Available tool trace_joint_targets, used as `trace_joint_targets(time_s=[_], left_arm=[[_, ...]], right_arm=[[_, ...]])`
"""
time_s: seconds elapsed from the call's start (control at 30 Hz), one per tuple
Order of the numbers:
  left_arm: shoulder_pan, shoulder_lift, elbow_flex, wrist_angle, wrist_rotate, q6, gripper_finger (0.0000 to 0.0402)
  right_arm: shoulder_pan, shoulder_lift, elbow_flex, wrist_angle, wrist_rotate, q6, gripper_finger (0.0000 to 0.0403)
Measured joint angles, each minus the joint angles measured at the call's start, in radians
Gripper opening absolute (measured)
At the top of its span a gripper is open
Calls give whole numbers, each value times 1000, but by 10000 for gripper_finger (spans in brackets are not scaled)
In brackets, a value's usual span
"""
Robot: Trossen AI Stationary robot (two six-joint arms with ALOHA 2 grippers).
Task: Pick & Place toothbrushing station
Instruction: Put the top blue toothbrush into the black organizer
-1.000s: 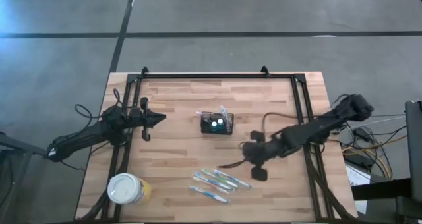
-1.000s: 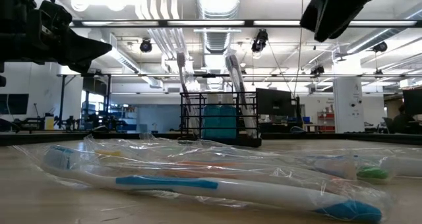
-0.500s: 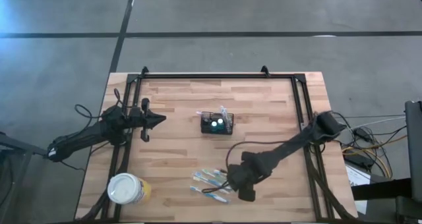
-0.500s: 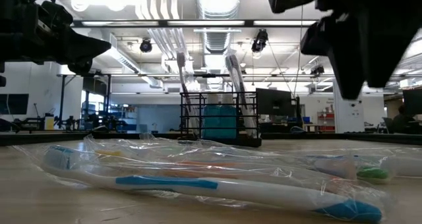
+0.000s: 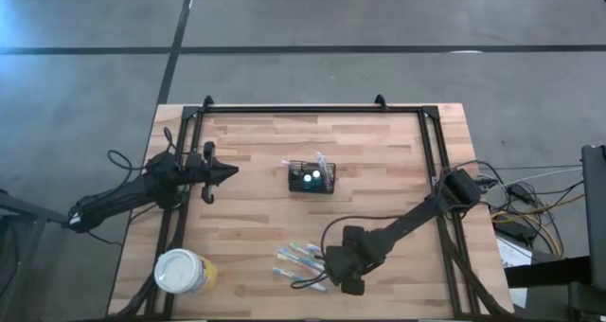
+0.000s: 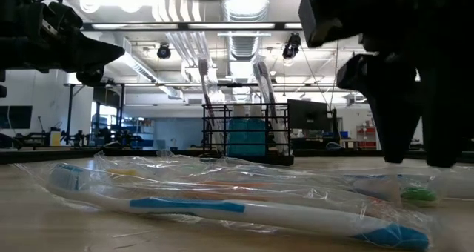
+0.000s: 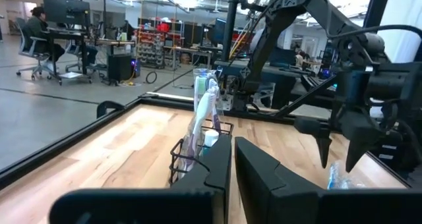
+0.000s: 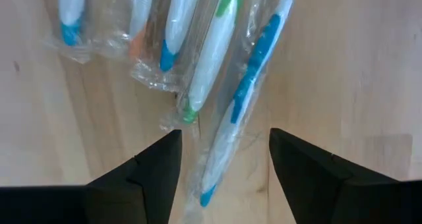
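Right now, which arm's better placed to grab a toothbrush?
Right. Its gripper hangs open directly over the wrapped toothbrushes; the left gripper sits far off by the table's left edge.

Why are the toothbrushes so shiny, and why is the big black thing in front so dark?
In the low view, ceiling lights glint off the clear wrappers on the toothbrushes; the right hand is a backlit silhouette against them. In the right wrist view, the wrappers show soft glare and the fingers look a bit blurry.
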Motion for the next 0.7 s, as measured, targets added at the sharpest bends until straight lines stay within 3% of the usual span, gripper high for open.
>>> trace_joint_targets(time_s=[0.4, 0.7], left_arm=[[0, 0, 0, 0, 0, -1, 28], [0, 0, 0, 0, -1, 0, 28]], right_arm=[[0, -10, -114, 101, 19, 7, 180], [-2, -31, -122, 47, 19, -6, 45]])
